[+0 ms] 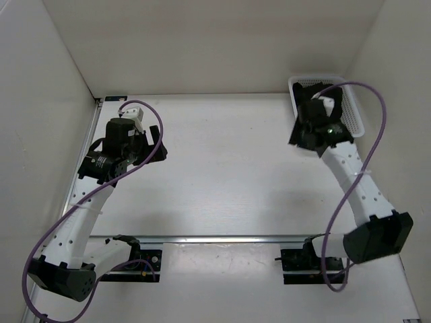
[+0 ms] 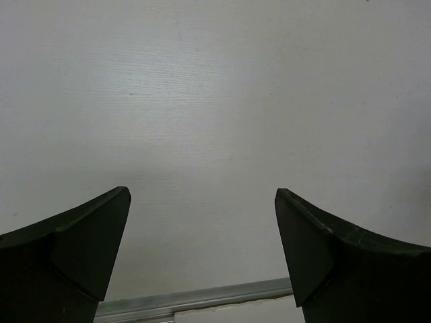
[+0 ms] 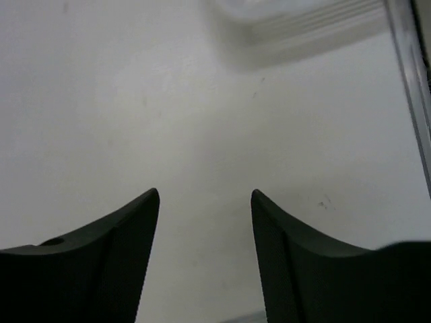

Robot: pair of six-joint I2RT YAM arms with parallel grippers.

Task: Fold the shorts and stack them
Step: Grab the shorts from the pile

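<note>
The shorts [image 1: 348,113] show only as a black heap in the white mesh basket [image 1: 316,79], far right corner, half under my right arm. My left jaws and right jaws stand spread above the white table [image 2: 215,101]; white walls [image 1: 215,40] surround it.

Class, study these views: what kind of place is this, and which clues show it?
Probably a robot test cell in a lab: a left arm and a right arm bolted to a white table, plain white walls boxing it in, and a white mesh basket.
</note>
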